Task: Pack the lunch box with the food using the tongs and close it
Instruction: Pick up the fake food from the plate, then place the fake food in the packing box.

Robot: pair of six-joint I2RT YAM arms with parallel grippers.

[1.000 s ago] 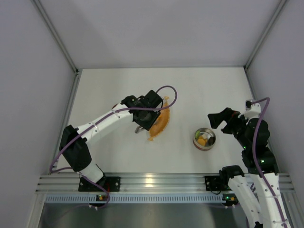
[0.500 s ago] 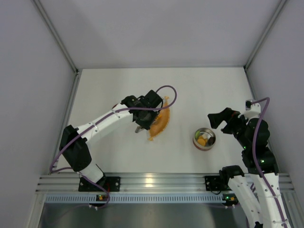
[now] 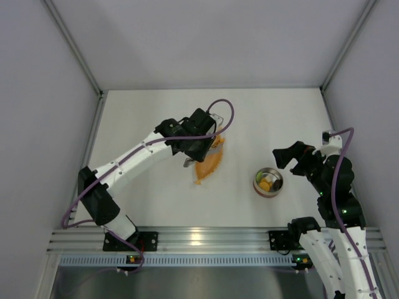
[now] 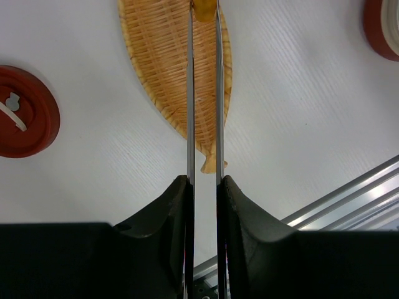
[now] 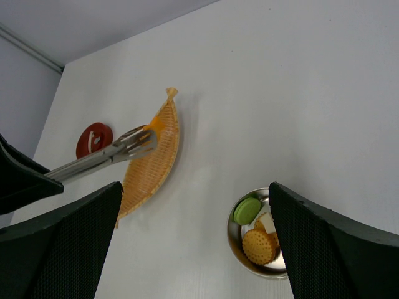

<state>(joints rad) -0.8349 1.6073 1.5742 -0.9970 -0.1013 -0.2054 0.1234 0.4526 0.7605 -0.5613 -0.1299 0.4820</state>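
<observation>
White bench (image 3: 280, 118) spreads under both arms. Over it the left hand (image 4: 204, 182) pinches the tongs (image 4: 190, 93), tips nipping an orange piece (image 4: 204, 7) over the tray (image 4: 156, 56). Wrist views show the red lid (image 4: 25, 103) left of it, hidden from overhead. Meanwhile the right hand (image 5: 194, 187) gapes wide near the lunch box (image 5: 232, 237), food (image 5: 259, 246) inside.

orange woven tray (image 4: 156, 56), red lid (image 4: 28, 118), silver tongs (image 4: 189, 93)

The top view looks steeply down from above the counter's (image 3: 249, 118) near edge. The left wrist view hangs close over the orange tray (image 4: 149, 50). The right wrist view, farther off, shares tray and lid (image 4: 25, 112).
</observation>
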